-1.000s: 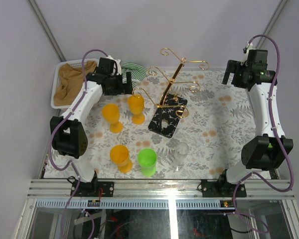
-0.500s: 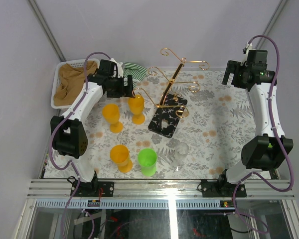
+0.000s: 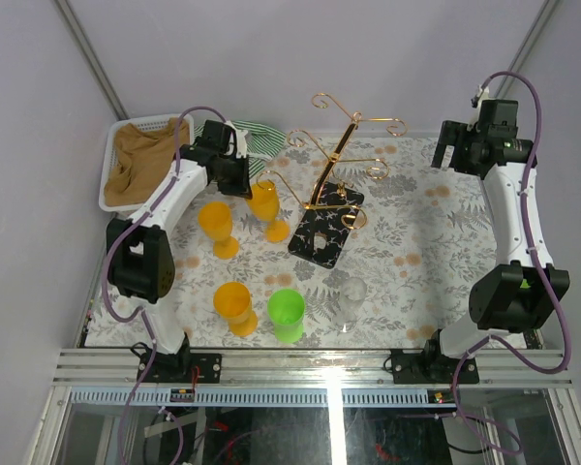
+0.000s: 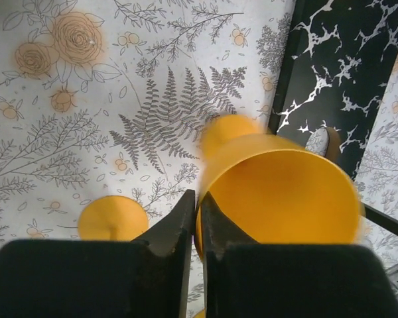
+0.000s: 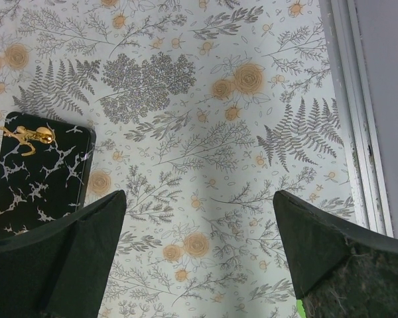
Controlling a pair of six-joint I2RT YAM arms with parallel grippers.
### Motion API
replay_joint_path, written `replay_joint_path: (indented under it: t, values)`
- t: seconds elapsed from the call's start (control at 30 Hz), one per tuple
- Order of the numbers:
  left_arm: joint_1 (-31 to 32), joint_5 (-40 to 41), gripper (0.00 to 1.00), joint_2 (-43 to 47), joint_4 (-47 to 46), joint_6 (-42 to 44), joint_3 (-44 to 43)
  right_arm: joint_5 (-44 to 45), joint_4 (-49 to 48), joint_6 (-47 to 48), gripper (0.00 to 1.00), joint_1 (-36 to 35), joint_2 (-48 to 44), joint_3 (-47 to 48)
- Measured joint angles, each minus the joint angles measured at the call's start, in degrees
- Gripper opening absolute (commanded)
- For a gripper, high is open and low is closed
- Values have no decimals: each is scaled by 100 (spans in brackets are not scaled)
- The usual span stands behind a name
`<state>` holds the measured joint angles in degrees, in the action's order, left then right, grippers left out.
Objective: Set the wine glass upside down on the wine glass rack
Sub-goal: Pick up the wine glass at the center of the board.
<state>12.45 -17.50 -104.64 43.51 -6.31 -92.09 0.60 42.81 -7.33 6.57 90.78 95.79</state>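
An orange wine glass point(image 3: 265, 201) leans beside the wine glass rack point(image 3: 335, 155), its foot point(image 3: 277, 231) still on the cloth. My left gripper point(image 3: 246, 182) is shut on its rim; in the left wrist view the fingertips point(image 4: 199, 204) pinch the wall of the orange bowl point(image 4: 285, 192), one finger inside and one outside. The rack is a gold wire stand with curled hooks on a black patterned base point(image 3: 326, 225), and the base point(image 4: 338, 79) shows just past the glass. My right gripper point(image 3: 455, 145) hangs open over the back right of the table, its jaws point(image 5: 199, 199) holding nothing.
Two more orange glasses point(image 3: 218, 225) point(image 3: 234, 307), a green cup point(image 3: 287, 314) and a clear glass point(image 3: 351, 298) stand in front. A white basket point(image 3: 109, 170) with brown cloth sits back left beside a striped cloth point(image 3: 259, 136). The rack base corner point(image 5: 33, 172) shows in the right wrist view.
My left gripper moved right onto the orange glass and closed on its rim. The glass now leans and its foot has shifted right. The right arm has not moved.
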Motion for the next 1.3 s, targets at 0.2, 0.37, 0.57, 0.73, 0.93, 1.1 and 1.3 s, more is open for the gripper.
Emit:
replay_joint_path:
  t: [0.2,0.37,0.57,0.73,0.93,1.1,1.3]
  values:
    - [-2,192,0,-33,107,-4,-105,9,-4,7,99,0,-87,-9]
    - [-50,737,0,-74,372,-11,-848,52,-7,2,99,0,-120,-9]
    - [-256,1733,0,-72,496,-44,-1648,131,-7,-142,99,42,-118,-9]
    - [-540,2046,0,-72,608,-162,-2210,-273,-42,-236,99,164,-118,-9]
    - [-852,2004,0,184,105,-299,-2638,-811,-426,-332,100,190,-278,-7]
    - [-861,1169,0,984,-1484,-570,-2024,-1985,-1685,-1045,99,197,-656,-273]
    - [-625,216,0,1537,-3510,-1213,-1602,-3248,-3849,-2621,99,-203,-710,-501]
